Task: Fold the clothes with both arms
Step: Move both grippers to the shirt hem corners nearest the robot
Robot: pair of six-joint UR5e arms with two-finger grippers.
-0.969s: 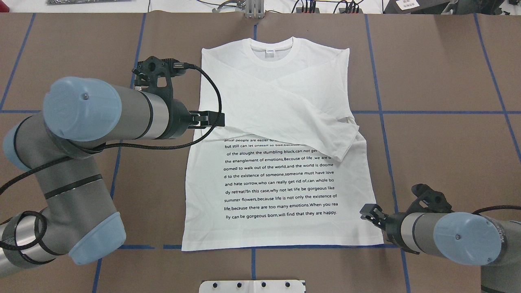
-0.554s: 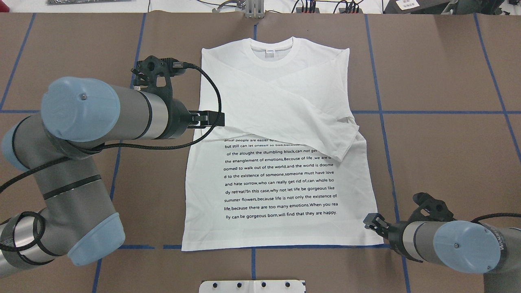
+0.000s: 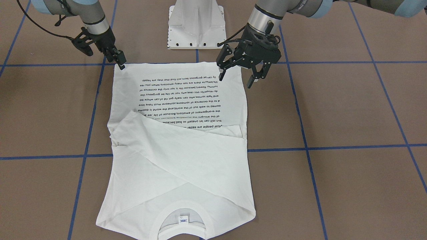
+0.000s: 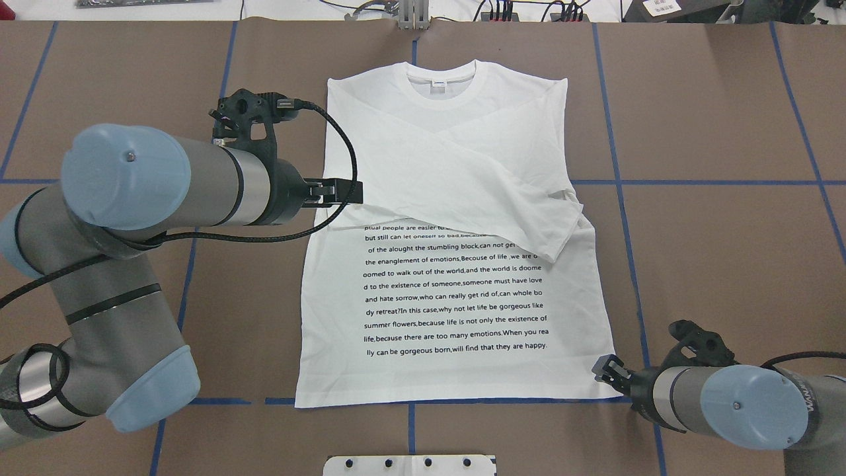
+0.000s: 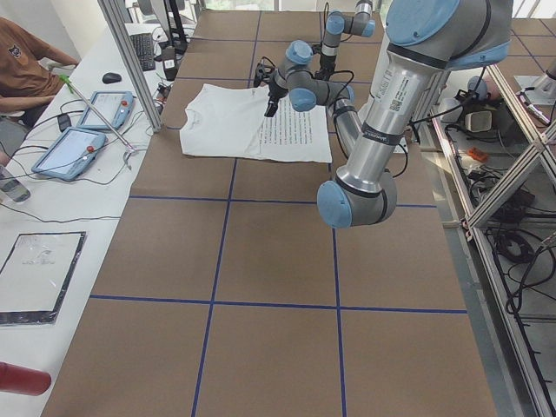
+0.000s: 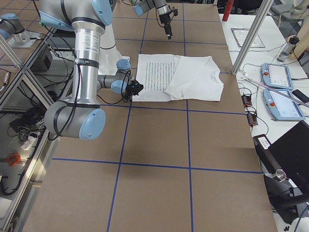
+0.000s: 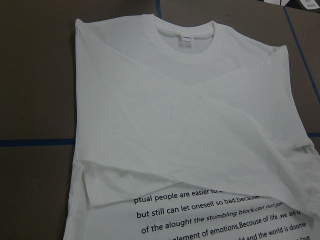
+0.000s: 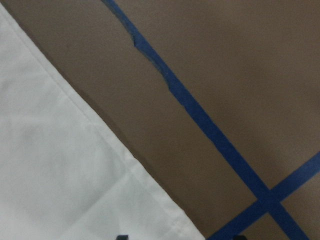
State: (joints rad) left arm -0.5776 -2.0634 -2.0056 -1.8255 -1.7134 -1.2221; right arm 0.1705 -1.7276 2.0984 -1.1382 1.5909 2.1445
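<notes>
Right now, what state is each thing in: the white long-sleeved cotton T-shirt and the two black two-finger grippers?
White long-sleeved cotton T-shirt: lying flat, printed side up, hem unfolded.
Sleeves: both folded in, crossing over the chest.
Left gripper: open, empty, raised above the shirt's side edge.
Right gripper: open, low at the hem corner.

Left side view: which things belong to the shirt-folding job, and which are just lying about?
Job in hand: T-shirt; left arm, near the camera; right arm, far.

Lying about: tablet; second tablet; mouse; red cylinder at the side table's near end.
</notes>
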